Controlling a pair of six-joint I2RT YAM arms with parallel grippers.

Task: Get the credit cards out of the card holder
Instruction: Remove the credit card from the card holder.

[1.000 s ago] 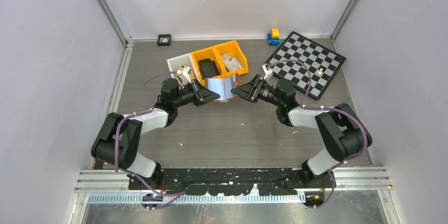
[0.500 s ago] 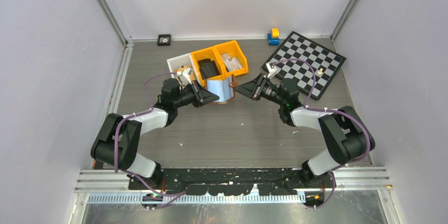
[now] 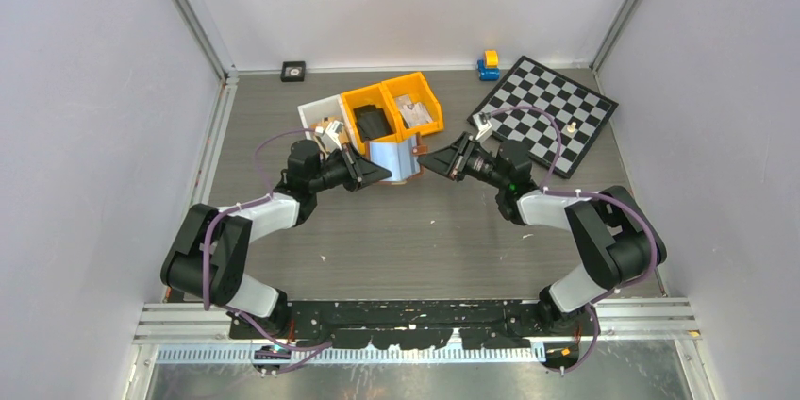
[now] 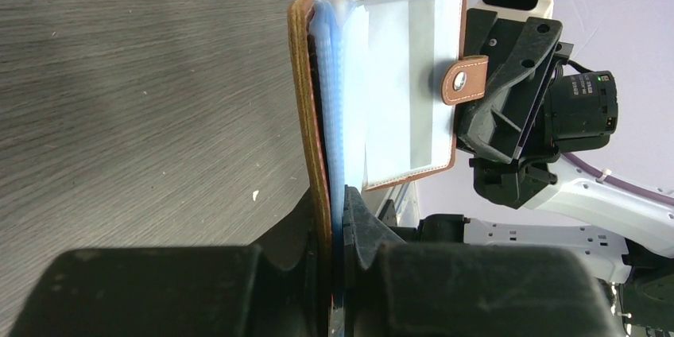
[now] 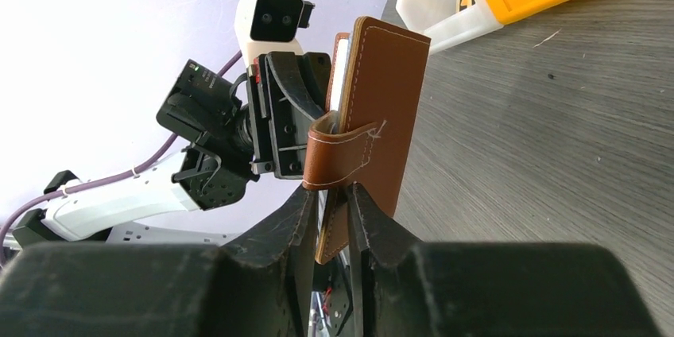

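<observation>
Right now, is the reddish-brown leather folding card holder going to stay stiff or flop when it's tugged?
Probably flop: the reddish-brown leather card holder stands open, its free cover and clear plastic sleeves splayed apart from the spine. Likely light, since the left gripper props it upright by one pinched edge. The glossy sleeves may let cards slip.

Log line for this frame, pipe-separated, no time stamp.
holder: open, held by left arm | left fingers: shut on one cover | right fingers: closing on other cover, by strap | card: in clear sleeve
</observation>
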